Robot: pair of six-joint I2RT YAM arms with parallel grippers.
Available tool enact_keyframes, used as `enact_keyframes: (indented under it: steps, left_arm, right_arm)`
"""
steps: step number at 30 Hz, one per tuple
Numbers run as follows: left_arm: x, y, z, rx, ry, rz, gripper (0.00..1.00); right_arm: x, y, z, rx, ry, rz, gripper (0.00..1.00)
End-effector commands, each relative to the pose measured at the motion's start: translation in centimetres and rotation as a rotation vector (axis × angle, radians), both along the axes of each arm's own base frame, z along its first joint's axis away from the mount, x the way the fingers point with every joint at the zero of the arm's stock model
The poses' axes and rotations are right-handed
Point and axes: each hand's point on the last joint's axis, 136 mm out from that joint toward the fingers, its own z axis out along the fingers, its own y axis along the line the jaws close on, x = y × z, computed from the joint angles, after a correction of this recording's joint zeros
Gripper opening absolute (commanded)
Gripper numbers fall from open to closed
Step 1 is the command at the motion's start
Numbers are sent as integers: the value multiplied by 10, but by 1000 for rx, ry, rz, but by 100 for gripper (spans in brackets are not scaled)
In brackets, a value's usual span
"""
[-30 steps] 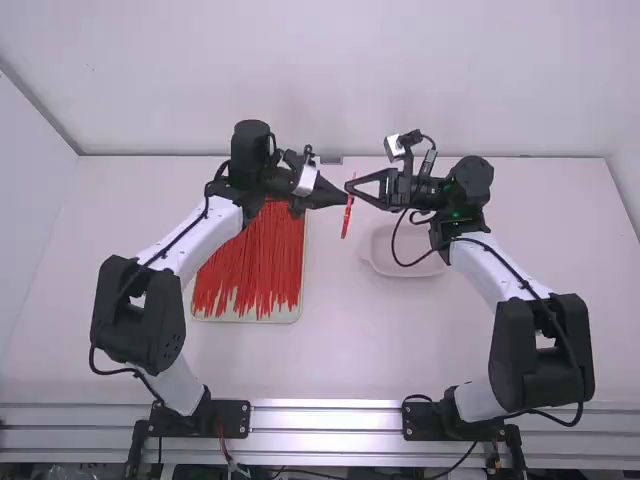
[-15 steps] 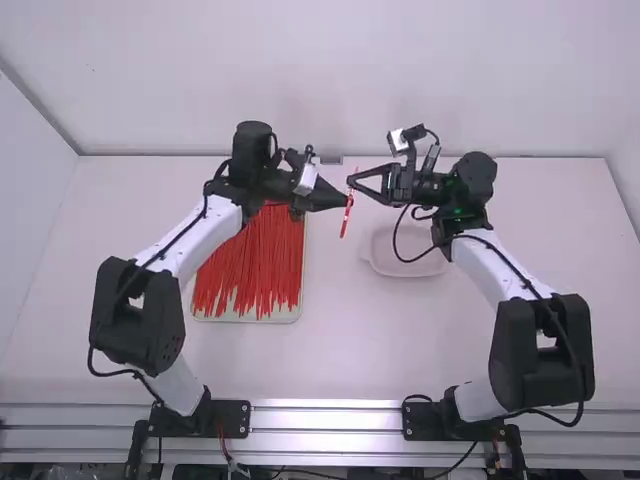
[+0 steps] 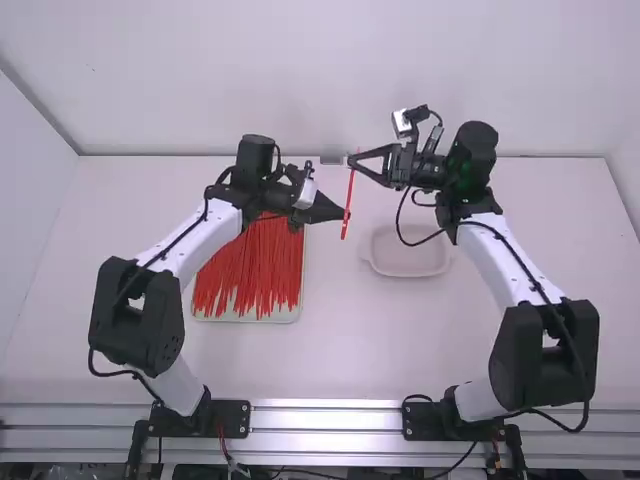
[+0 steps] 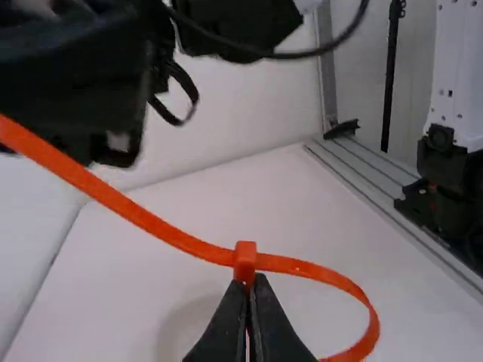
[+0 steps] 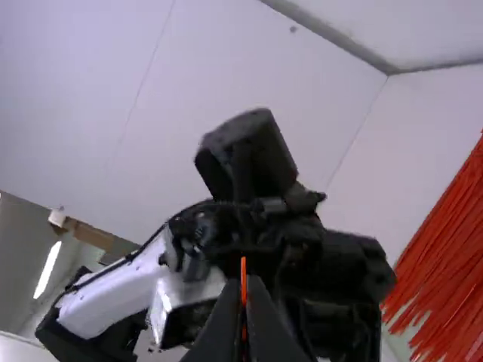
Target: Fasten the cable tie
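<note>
A red cable tie (image 3: 347, 200) is held in the air between both grippers, behind the middle of the table. My left gripper (image 3: 337, 213) is shut on the tie's square head (image 4: 245, 259). The strap (image 4: 113, 205) passes through the head, and the rest curls into a small loop (image 4: 361, 311). My right gripper (image 3: 352, 163) is shut on the strap's thin tail (image 5: 243, 273), a little farther back than the left gripper. In the right wrist view the left arm's gripper (image 5: 290, 245) sits just beyond the fingers.
A flat tray with dozens of loose red cable ties (image 3: 255, 265) lies under the left arm. A white shallow dish (image 3: 408, 252) sits under the right arm. A metal rail (image 3: 320, 412) runs along the table's front edge.
My right gripper has risen and moved back with the tail, stretching the strap straight. The left gripper has dropped slightly, still holding the head.
</note>
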Motion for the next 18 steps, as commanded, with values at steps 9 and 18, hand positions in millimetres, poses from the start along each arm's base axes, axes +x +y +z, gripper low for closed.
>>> enact_keyframes:
  steps: [9,18]
  left_arm:
    - [-12,-1,-20,8,55,-24,2]
    - [0,3,-11,-1,52,3,2]
  right_arm:
    - [14,-12,78,20,-266,-103,0]
    - [2,-15,73,-17,-404,-32,98]
